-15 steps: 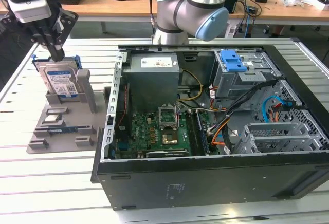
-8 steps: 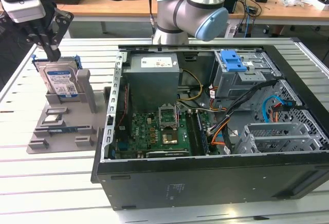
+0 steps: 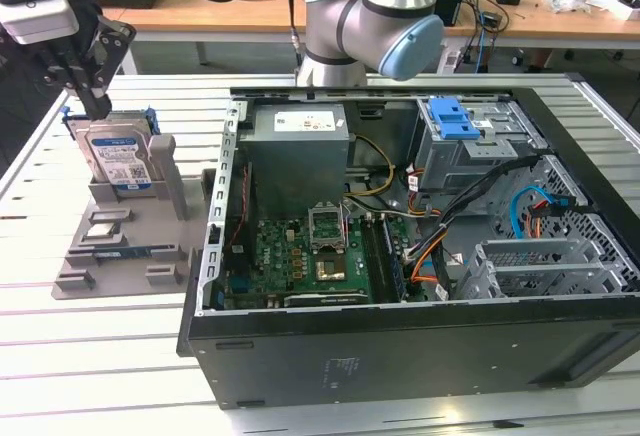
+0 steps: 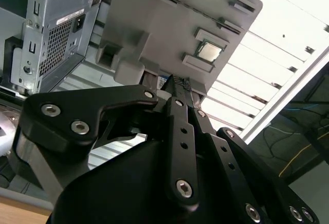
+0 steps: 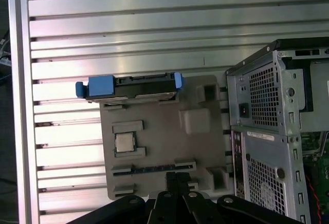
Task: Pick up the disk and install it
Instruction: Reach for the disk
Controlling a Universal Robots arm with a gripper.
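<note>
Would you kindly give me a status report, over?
Black gripper shut, empty, hovering over grey plastic tray. Silver hard drive in blue bracket standing upright in tray slot, untouched. Open black computer case alongside, apart from gripper.

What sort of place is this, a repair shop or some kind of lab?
Probably a robotics lab: a robot arm stands at a slatted metal table with an opened computer on it, and cluttered wooden desks stand behind.
</note>
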